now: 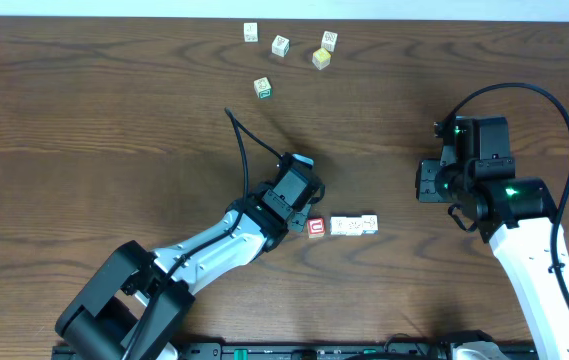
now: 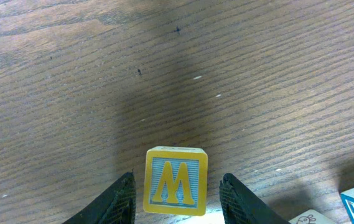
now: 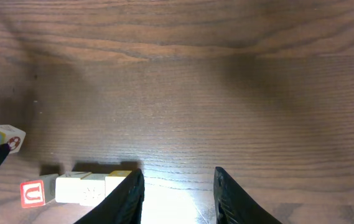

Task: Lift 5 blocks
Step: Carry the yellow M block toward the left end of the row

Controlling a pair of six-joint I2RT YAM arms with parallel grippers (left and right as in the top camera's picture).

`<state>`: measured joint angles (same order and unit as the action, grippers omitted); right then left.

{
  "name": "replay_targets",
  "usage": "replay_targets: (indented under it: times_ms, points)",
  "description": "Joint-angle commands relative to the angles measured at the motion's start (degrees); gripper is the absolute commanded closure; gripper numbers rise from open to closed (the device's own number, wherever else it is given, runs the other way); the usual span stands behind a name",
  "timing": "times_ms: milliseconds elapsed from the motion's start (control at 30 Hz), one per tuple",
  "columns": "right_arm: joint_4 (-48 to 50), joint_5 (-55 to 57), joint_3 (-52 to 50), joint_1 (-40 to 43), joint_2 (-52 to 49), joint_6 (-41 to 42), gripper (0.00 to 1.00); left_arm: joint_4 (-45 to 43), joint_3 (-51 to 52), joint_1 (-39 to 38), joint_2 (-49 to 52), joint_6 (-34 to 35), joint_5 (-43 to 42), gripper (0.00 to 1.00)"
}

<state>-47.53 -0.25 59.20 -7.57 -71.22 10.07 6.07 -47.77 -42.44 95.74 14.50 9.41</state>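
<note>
Where the camera looks straight down, a dark brown wood-grain table [image 1: 84,110] fills nearly the whole view, with a pale strip [image 1: 464,8] along the 12 o'clock edge. What lies beyond the strip cannot be told.

The left arm [image 1: 214,245] comes in from 7 o'clock and slants toward the centre, its wrist tipped down over the wood. The right arm [image 1: 539,260] comes up from 5 o'clock with its elbow folded and its head turned toward 9 o'clock, well apart from the other arm.

The left gripper [image 2: 177,179] is parted a little wider than the yellow block [image 2: 175,182], which stands between its fingers with a letter M facing the wrist camera. A sliver of gap shows on each side, so the fingers straddle the block rather than pinch it. The block rests on the wood. The right gripper [image 3: 177,180] is partly open with nothing between its fingers — only bare, lit wood below.

Just off the left gripper at 4 o'clock lies a short row: the red-bordered block [image 1: 315,228] at the 9 o'clock end, and just beside it three whitish blocks [image 1: 354,225] in line toward 3 o'clock.

Near the 12 o'clock edge, four loose cubes [image 1: 281,45] lie scattered. A green-bordered cube [image 1: 262,88] sits alone a little toward 6 o'clock from them.
</note>
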Motion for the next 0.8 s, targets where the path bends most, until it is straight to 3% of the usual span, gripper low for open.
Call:
replay_targets:
  times_ms: [0, 433, 567, 767]
  points:
    - [-0.07, -0.26, 1.01, 0.74, -0.15, 0.66, 0.66, 0.09, -1.31, 0.24, 0.28, -0.96, 0.0, 0.55]
    - [-0.04, -0.26, 1.01, 0.74, -0.15, 0.66, 0.66, -0.17, -1.31, 0.24, 1.38, -0.94, 0.0, 0.56]
    - [-0.04, -0.26, 1.01, 0.74, -0.15, 0.66, 0.67, -0.17, -1.31, 0.24, 1.38, -0.94, 0.0, 0.73]
    - [-0.04, -0.26, 1.01, 0.74, -0.15, 0.68, 0.67, -0.33, -1.31, 0.24, 1.38, -0.92, -1.7, 0.75]
